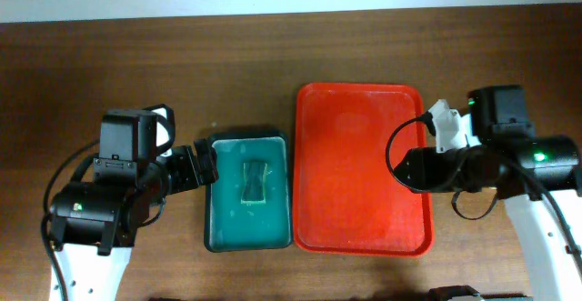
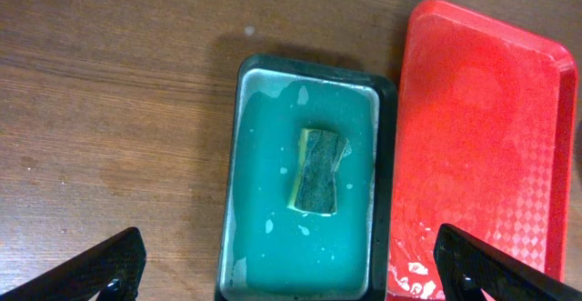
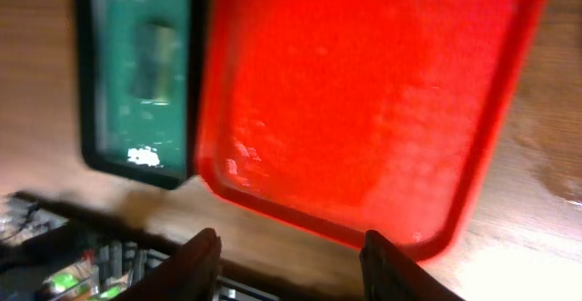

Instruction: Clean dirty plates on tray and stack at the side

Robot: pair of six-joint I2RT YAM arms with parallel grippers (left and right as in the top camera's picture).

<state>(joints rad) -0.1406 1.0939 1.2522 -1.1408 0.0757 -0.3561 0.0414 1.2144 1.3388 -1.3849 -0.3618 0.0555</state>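
Zero plates show in any view: none on the tray, none on the broad brown wooden table, and no stack to either side, so where they are cannot be told from here.

Largest of what does show is the big red rectangular plastic tray with rounded corners and a raised rim, lying right of centre with nothing standing on it. It looks stiff, light and glossy. White flecks of wet foam sit on its near left corner, so I judge the floor slick; the rim along a long edge offers the surest hold, since a pinch on the flat bottom would likely slide.

Just beside it on the left is the smaller dark teal-green rectangular tray, wet with a few scattered drops. Whether the two rims touch I cannot tell. It would likely drip if tilted, so it is better left flat.

At the left edge of that tray the left gripper hovers with its jaws spread wide, holding nothing. Over the red tray's right edge the right gripper is only part open and empty.

Smallest is the soaked green and yellow rectangular sponge lying in the middle of the teal tray, probably soft and heavy with liquid; a pinch across its short sides should hold it
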